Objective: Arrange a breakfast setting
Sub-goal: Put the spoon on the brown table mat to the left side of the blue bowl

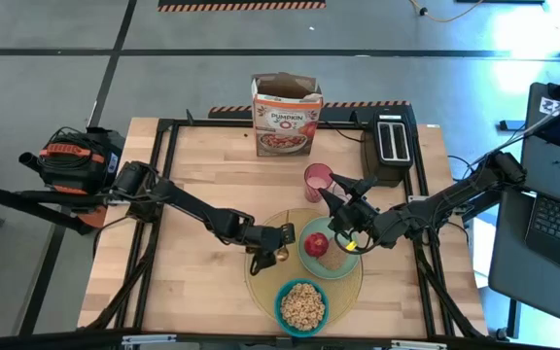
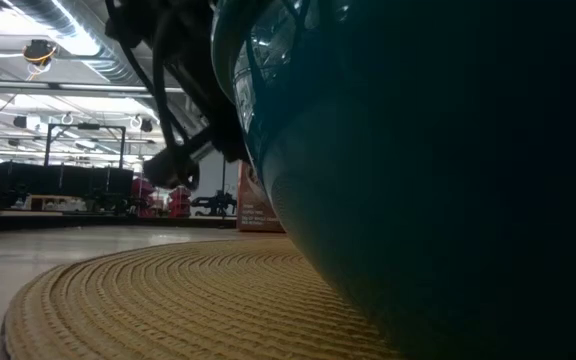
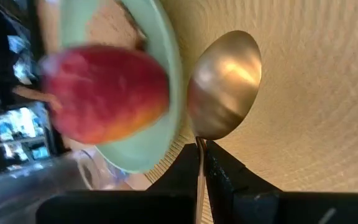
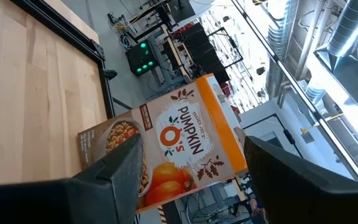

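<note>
A round yellow placemat (image 1: 261, 282) lies at the table's near middle. On it are a pale green plate (image 1: 346, 264) with a red apple (image 1: 314, 243) and brown toast (image 1: 334, 261), and a blue bowl (image 1: 301, 306) of cereal. My left gripper (image 1: 278, 241) is shut on a gold spoon (image 1: 282, 255) just left of the plate. My right gripper (image 4: 191, 180) is open and empty above the plate's far side, near the pink cup (image 1: 317, 180). Something clear (image 3: 82, 177), perhaps the mug, shows beyond the plate in the left wrist view. My left gripper pinches the spoon's handle (image 3: 200, 152) between its two fingers, right behind the spoon's bowl (image 3: 225, 84). The handle runs back along the fingers, which come in low from the table's left. The spoon's bowl is over the placemat beside the plate's rim (image 3: 176, 74). Whether it touches the mat I cannot tell.
A cereal box (image 1: 286, 117) stands at the far edge, with a black toaster (image 1: 390, 141) to its right. The blue bowl (image 2: 418, 180) fills the low view. Bare wood lies on the table's left half (image 1: 188, 175).
</note>
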Robot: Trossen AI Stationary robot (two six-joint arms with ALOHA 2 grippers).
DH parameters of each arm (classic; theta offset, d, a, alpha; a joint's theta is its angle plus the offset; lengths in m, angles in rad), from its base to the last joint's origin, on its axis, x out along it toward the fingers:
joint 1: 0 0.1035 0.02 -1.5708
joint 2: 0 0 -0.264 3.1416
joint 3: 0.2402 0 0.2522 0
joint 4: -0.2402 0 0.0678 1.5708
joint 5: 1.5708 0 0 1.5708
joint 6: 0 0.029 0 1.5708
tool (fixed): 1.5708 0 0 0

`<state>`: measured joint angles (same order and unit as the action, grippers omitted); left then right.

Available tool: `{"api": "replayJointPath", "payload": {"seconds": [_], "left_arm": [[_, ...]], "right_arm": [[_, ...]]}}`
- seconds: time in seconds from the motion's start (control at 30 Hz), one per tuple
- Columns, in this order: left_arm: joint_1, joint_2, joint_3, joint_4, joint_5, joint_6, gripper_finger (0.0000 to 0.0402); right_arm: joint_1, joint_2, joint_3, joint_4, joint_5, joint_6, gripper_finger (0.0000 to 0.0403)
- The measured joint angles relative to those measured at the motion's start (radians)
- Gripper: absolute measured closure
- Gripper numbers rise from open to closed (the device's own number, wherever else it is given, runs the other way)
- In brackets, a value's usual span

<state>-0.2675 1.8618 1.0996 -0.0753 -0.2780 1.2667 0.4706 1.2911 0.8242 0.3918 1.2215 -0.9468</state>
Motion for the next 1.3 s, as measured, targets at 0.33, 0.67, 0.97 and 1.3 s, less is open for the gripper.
{"api": "replayJointPath", "payload": {"seconds": [0.33,0.67,0.97,1.3], "left_arm": [[-0.003,0.124,0.122,-0.115,-0.059,-0.037,0.0398],[-0.018,0.181,0.224,-0.214,-0.094,-0.053,0.0398],[-0.016,0.182,0.223,-0.218,0.037,-0.073,0.0398],[0.005,0.182,0.223,-0.196,0.033,-0.079,0.0398]], "right_arm": [[0.000,0.000,0.000,0.001,0.039,-0.008,0.0155],[0.000,0.000,0.000,-0.006,0.046,-0.009,0.0155],[0.000,0.000,0.000,-0.008,0.048,-0.012,0.0155],[0.000,0.000,0.000,-0.007,0.055,-0.013,0.0155]]}}
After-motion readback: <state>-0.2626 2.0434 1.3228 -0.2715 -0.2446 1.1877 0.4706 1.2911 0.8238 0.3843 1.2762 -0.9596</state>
